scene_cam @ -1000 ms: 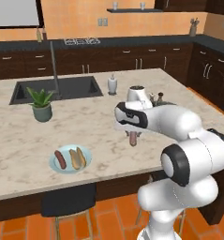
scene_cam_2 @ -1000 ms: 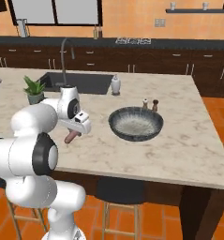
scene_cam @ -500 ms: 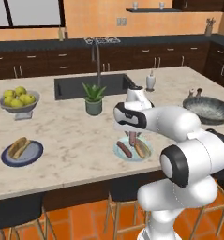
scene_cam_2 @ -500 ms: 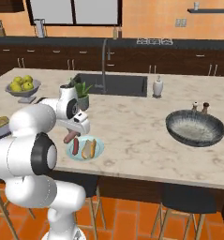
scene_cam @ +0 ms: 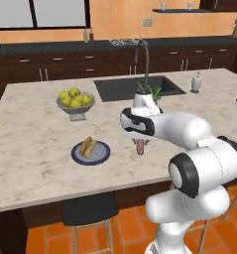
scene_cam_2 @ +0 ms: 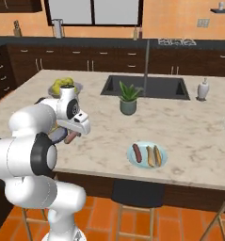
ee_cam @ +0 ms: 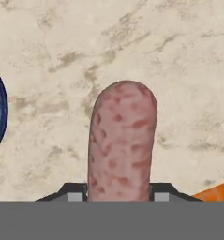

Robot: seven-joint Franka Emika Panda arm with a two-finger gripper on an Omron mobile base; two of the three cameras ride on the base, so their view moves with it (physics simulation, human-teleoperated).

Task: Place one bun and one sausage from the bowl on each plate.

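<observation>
While the gripper (ee_cam: 118,197) pinches 1 sausage (ee_cam: 122,140) by its upper end above bare counter (ee_cam: 179,56) beside the navy plate (scene_cam: 90,153), it looks light, soft, slippery; a mid-length hold seems safer.

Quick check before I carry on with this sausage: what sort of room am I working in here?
A home-style kitchen, rendered. You are at a marble-topped island with a built-in sink and tall faucet; dark cabinets line the back wall, and a stool stands at the island's near edge.
</observation>
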